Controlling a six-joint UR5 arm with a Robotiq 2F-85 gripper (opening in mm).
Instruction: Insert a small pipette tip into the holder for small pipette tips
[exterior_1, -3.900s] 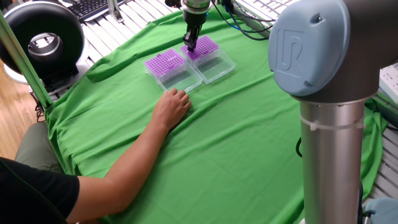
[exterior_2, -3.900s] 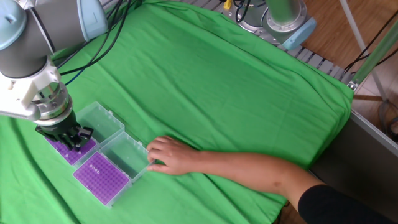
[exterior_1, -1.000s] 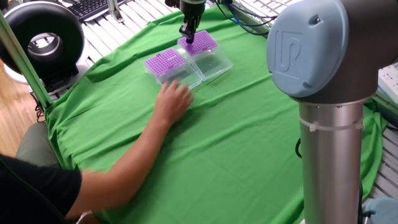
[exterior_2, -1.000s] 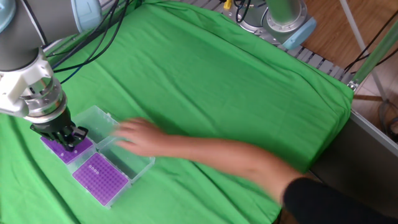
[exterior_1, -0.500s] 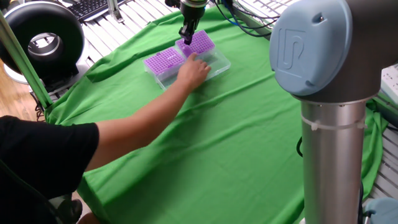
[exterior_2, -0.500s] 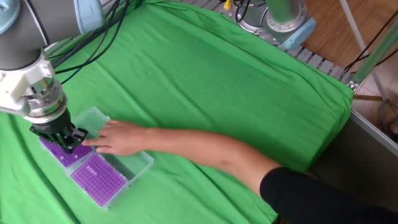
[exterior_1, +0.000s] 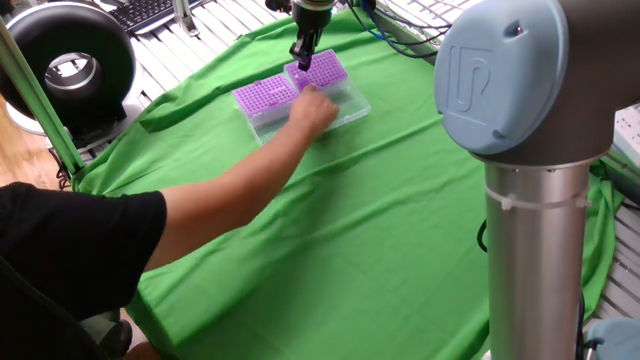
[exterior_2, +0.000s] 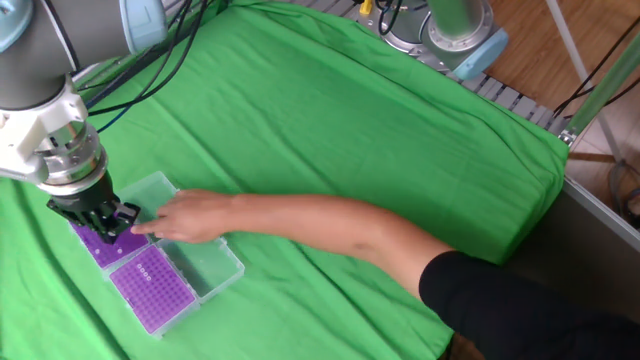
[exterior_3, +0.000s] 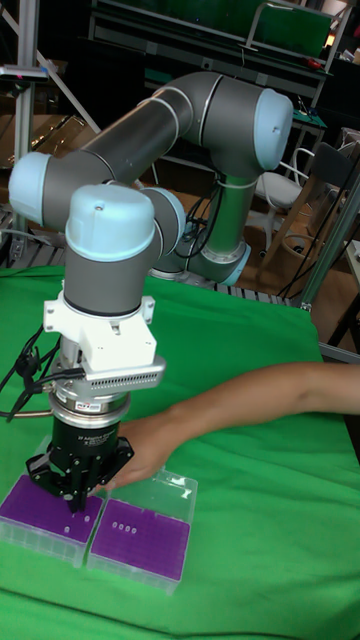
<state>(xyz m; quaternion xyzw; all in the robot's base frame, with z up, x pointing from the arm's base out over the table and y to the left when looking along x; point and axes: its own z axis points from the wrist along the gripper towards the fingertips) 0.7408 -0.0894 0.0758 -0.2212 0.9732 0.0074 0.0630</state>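
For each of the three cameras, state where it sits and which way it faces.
One fixed view: behind the grey robot arm base, facing across the green cloth toward the purple pipette tip racks; the person's hand reaches in.
The other fixed view: high on the opposite side, looking down; gripper at left.
Tall fixed view: raised above the table at the racks' side, facing the gripper and the arm.
All three share the racks, gripper and hand.
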